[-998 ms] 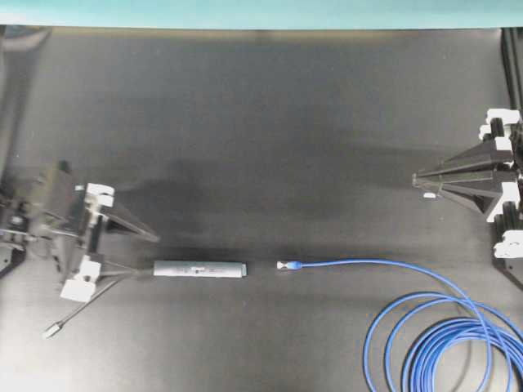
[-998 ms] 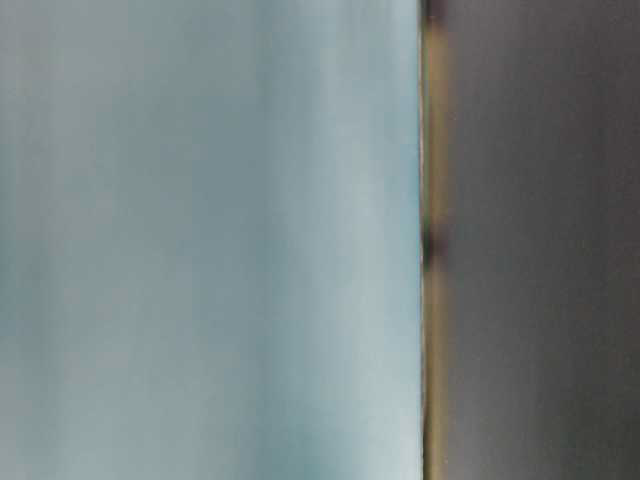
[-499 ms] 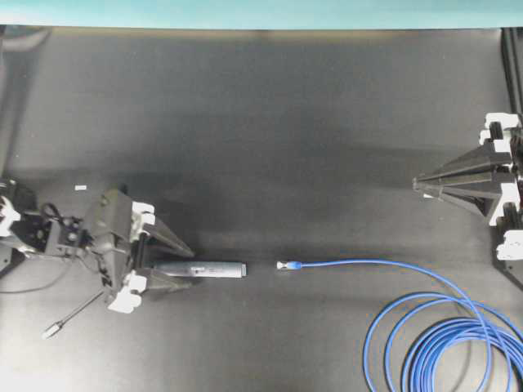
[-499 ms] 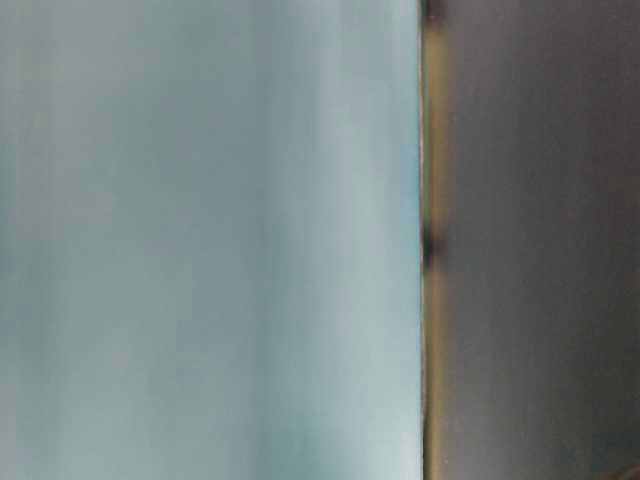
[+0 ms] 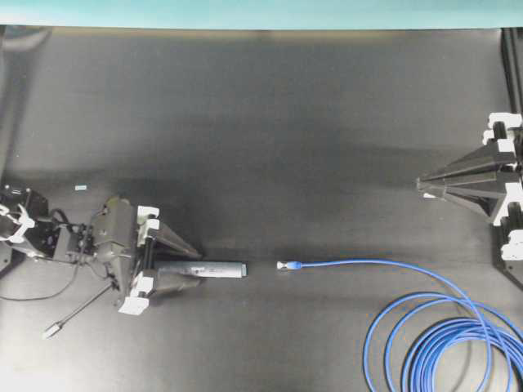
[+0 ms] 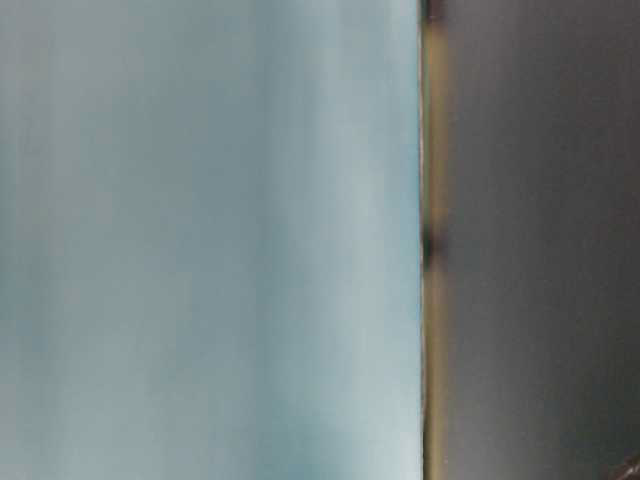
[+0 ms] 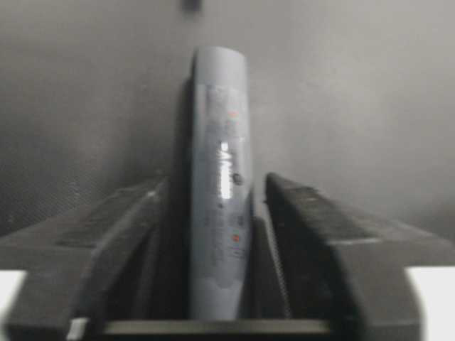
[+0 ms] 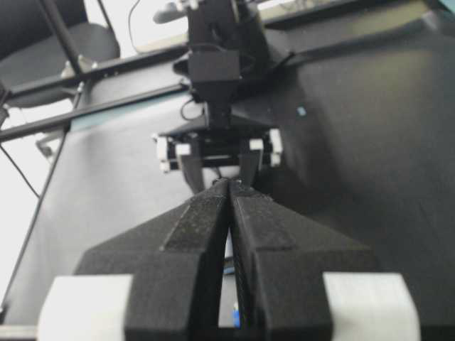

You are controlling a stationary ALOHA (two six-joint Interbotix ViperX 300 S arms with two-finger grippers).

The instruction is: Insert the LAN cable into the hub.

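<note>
1. Overhead exterior view: the hub [image 5: 204, 269] lies flat on the black bench [image 5: 270, 147], low and left of centre, its long axis running left to right across the picture.
2. Its free end points right, toward the plug of the LAN cable [image 5: 288, 265], which lies in line with it but clearly apart, with bare bench between them.
3. The hub is a slim silver-grey metallic bar with faint pale markings along its top; a thin grey lead [image 5: 78, 314] runs from its left end down-left to a small silver plug [image 5: 52, 331].
4. The LAN cable [image 5: 384, 265] is bright blue; it runs right from its small clear plug, then curves down into stacked loops at the lower right corner.
5. The left gripper [image 5: 186, 265] reaches in from the left, its jaws standing on either side of the hub's left part, partly apart; in the left wrist view, narrow gaps show along the bar, so a firm grip cannot be told.
6. The right gripper [image 5: 421, 186] sits well away at the right edge, jaws pressed together on nothing.
7. The table-level view is blurred, showing nothing usable.
</note>
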